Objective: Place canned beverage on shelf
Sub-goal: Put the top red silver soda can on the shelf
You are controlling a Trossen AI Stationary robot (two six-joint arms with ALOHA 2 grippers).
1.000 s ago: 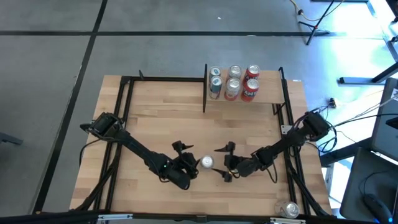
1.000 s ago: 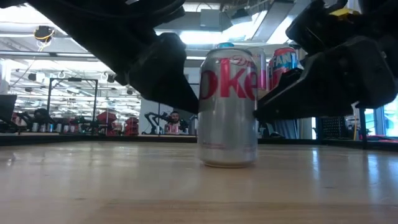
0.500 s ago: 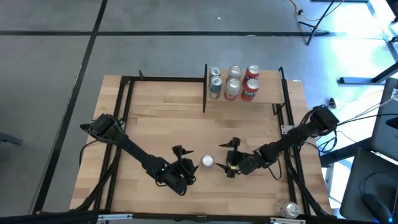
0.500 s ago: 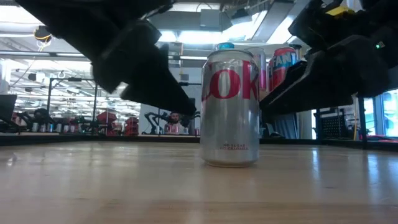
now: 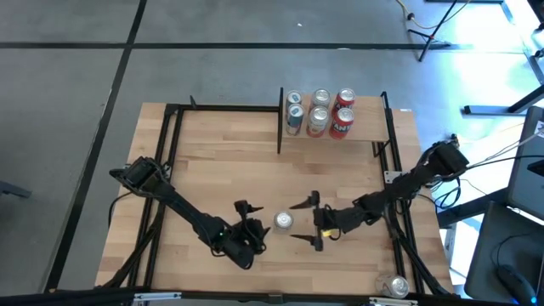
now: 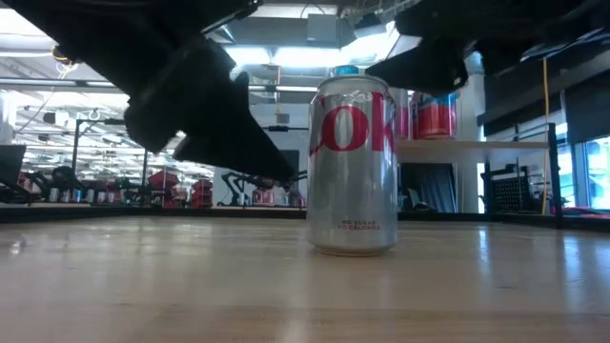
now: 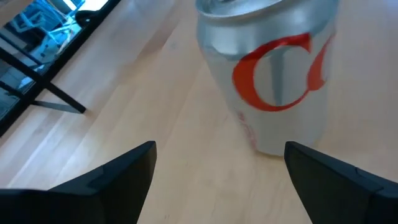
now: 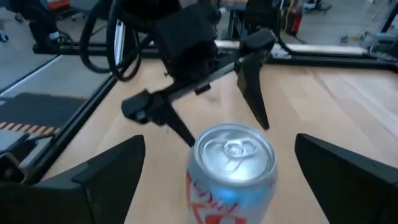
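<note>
A silver diet cola can (image 5: 283, 221) stands upright on its base on the tabletop, near the middle front; it also shows in the low view (image 6: 351, 162). My left gripper (image 5: 255, 224) is open just left of the can (image 7: 273, 81), low over the wood, and touches nothing. My right gripper (image 5: 303, 221) is open just right of the can and higher, looking down on the can's top (image 8: 233, 152). The shelf (image 5: 367, 132), a small light-wood board between black posts, is at the table's far right.
Several cans, silver and red (image 5: 319, 112), stand on the shelf's left half; they show behind the can in the low view (image 6: 434, 110). A black frame (image 5: 170, 153) runs along the table's edges. Another can (image 5: 394, 286) lies at the near right corner.
My left gripper has barely moved and stays just left of the can. My right gripper has risen and pulled a little toward the right edge, away from the can. The can has turned slightly about its axis and stands upright at the same place.
</note>
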